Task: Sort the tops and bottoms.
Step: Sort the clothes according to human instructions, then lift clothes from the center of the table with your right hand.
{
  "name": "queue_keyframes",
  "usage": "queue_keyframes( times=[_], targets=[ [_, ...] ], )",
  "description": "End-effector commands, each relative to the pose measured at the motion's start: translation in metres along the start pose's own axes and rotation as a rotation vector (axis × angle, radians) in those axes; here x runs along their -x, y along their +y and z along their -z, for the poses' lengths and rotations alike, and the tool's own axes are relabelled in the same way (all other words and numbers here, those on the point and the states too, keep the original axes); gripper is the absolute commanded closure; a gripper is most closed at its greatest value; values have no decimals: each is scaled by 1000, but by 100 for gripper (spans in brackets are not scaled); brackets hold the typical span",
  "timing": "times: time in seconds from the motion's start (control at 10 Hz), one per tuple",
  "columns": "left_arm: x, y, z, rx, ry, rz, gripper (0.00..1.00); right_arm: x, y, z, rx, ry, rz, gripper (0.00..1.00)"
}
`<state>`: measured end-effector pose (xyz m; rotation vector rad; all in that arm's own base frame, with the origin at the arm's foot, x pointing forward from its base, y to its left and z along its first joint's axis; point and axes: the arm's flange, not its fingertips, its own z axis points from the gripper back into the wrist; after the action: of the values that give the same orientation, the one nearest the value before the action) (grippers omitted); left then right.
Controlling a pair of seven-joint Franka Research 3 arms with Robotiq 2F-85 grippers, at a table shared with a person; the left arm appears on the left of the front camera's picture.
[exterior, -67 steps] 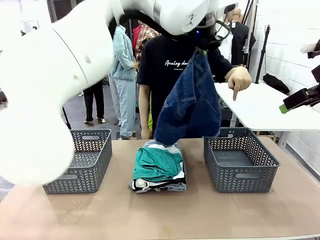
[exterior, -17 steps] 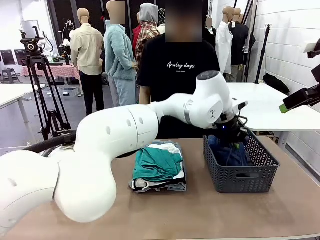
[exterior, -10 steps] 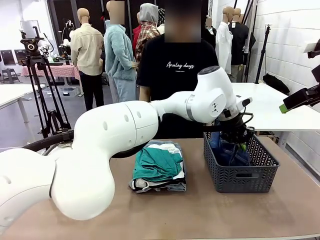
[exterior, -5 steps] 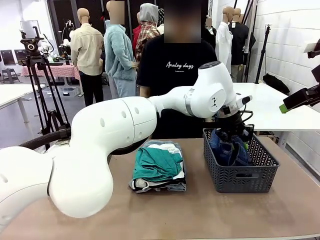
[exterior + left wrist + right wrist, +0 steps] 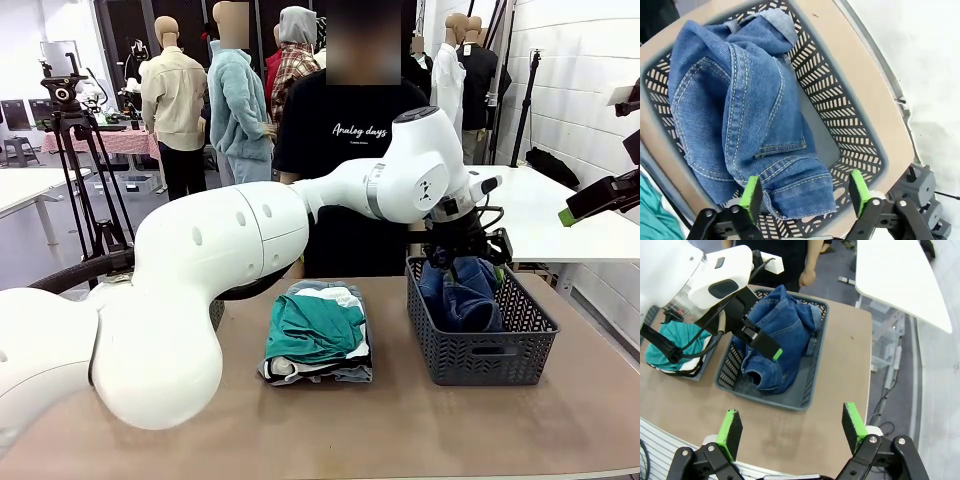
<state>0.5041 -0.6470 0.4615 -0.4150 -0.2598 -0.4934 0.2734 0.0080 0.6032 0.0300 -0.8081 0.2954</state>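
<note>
The dark blue jeans lie crumpled in the right grey basket. My left gripper hovers just above them, open and holding nothing; in the left wrist view the jeans lie below the left gripper, between its spread green pads. At the table's middle sits a pile with the teal-green shirt on top, the white shirt with black trim under it and pale denim at the bottom. My right gripper hangs open high up, to the right of the basket and the jeans.
A person in a black T-shirt stands at the table's far side. The left arm spans the middle and hides most of the left grey basket. A white side table stands beyond the right basket. Bare tabletop lies in front.
My left gripper has opened and let go of the jeans, which now rest in the right basket. It has risen slightly above them. The right arm has not moved.
</note>
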Motion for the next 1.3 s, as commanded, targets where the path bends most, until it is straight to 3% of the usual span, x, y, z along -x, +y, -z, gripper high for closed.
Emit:
queue_keyframes(
  times=[0.0,0.7,0.8,1.0,1.1,1.2],
  targets=[
    [2,0,7,4,11,6,0,-1,1,1,0,-1,-5,0],
    [3,0,9,0,12,0,0,-1,1,1,0,-1,-5,0],
    [18,5,-15,-139,35,20,0,-1,1,1,0,-1,-5,0],
    [44,7,-76,-292,77,10,0,-1,1,1,0,-1,-5,0],
    [53,1,-101,-268,74,48,0,-1,1,1,0,-1,-5,0],
    [69,-5,-126,-331,120,26,0,-1,1,1,0,-1,-5,0]
  ],
)
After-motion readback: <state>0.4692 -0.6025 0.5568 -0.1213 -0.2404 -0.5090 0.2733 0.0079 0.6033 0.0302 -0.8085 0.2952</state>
